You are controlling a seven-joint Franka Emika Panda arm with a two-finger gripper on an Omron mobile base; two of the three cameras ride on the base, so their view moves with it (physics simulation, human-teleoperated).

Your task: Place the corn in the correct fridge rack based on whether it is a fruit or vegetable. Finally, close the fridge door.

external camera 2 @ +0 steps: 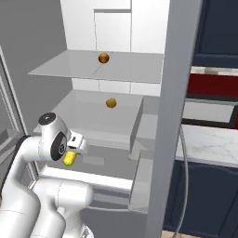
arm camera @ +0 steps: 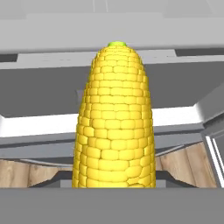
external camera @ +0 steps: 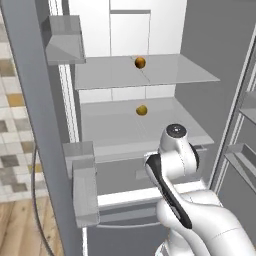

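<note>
Corn [arm camera: 114, 118] is what the hand [external camera 2: 74, 149] holds, and its long axis runs straight away from the hand, with the small green tip pointing to the fridge and a little downward. The corn is in front of the fridge rack [external camera: 145, 131] and lower than its front edge, not yet over it. The hand is clamped together on the corn, which sticks out below it as a yellow stub in the right base view. On the fridge rack lies one small brown ball [external camera: 141, 110], well behind the corn, and a second brown ball [external camera: 140, 62] rests on the thinner higher shelf [external camera: 150, 72] above the fridge rack. In the hand view the kernels and green tip are clear, while in the left base view the arm covers the corn.
</note>
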